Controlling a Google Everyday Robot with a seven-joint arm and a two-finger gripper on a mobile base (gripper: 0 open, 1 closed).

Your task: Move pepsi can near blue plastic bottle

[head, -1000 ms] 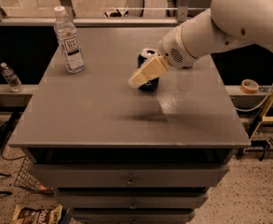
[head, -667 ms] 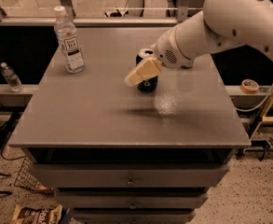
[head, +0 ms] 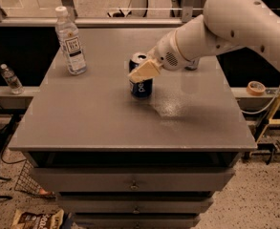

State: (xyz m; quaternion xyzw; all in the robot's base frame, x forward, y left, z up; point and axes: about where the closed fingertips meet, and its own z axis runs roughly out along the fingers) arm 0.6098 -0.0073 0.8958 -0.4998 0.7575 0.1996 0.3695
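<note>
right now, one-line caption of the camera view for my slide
Robot pincer at the pepsi can on the grey table, tall water bottle standing apart at the far left corner.

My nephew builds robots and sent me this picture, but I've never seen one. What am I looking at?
The big white curved thing is the robot's one arm. At its end is the gripper, a two-finger clamp, now above the middle of the grey table. It appears to be closing on the pepsi can, with one beige finger across the can's upper front. There is a single camera, looking down at the table from its drawer side; where it is mounted I cannot say. The blue plastic bottle stands upright at the table's far corner, picture left, well apart from the can. Off the table are a small bottle on the left and a roll of tape on the right.
</note>
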